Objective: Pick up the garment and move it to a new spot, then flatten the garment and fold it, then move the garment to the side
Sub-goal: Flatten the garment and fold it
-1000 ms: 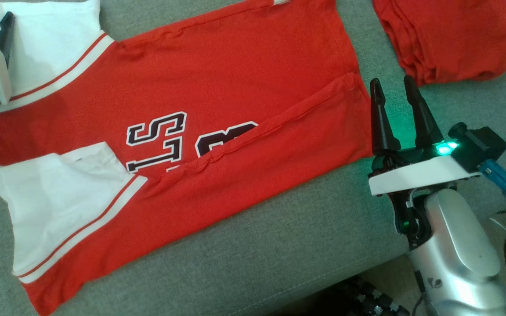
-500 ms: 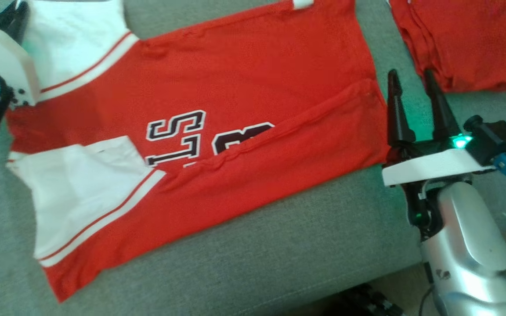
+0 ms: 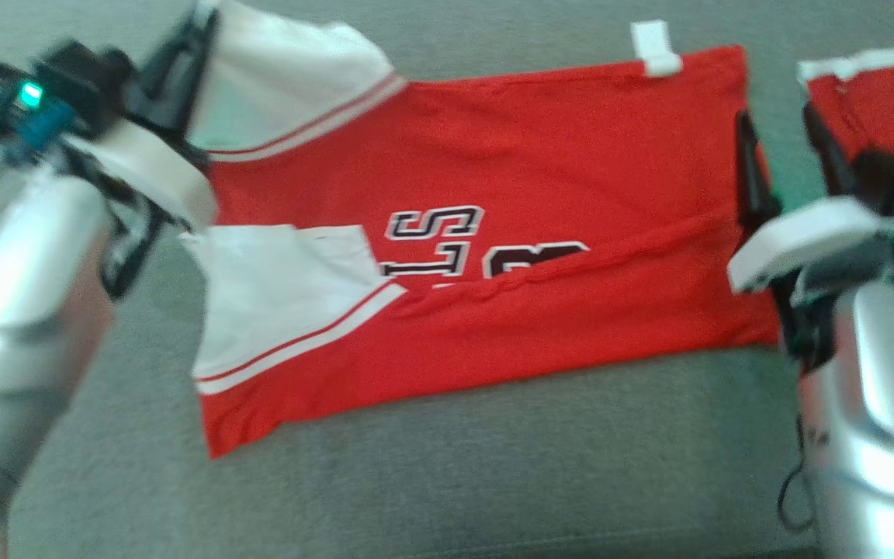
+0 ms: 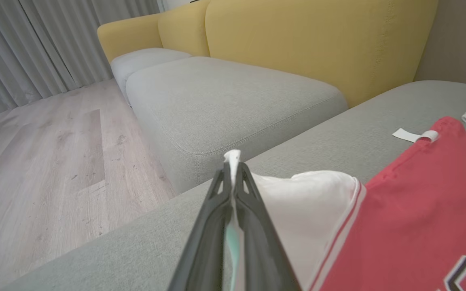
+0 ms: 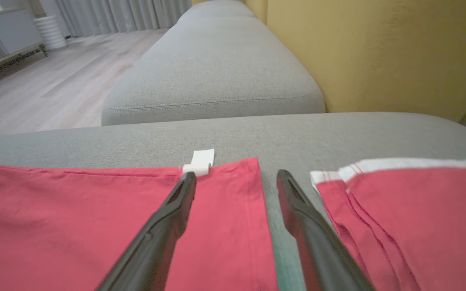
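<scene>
A red shirt (image 3: 540, 178) with white sleeves and dark lettering lies spread on the grey sofa cushion (image 3: 493, 473), its near long edge folded over the letters. At the upper left my left gripper (image 3: 200, 23) is shut on the edge of the far white sleeve (image 3: 292, 85); in the left wrist view white cloth (image 4: 322, 202) sticks out between the closed fingertips of the left gripper (image 4: 232, 161). My right gripper (image 3: 774, 116) is open at the shirt's right hem. In the right wrist view the right gripper (image 5: 236, 175) has one finger over the red cloth (image 5: 95, 202) and the other over bare cushion.
A second red garment (image 3: 874, 101), folded with a white trim, lies just right of my right gripper, and the right wrist view shows the second garment (image 5: 399, 210) too. A white tag (image 3: 655, 46) sticks out of the shirt's far corner. Yellow backrest (image 4: 297, 40), another cushion (image 4: 225, 97), wooden floor (image 4: 34, 161) lie beyond.
The camera has turned, so the whole scene sits further right. My left gripper and forearm have come into full view at the far sleeve. My right gripper has slid farther along the hem.
</scene>
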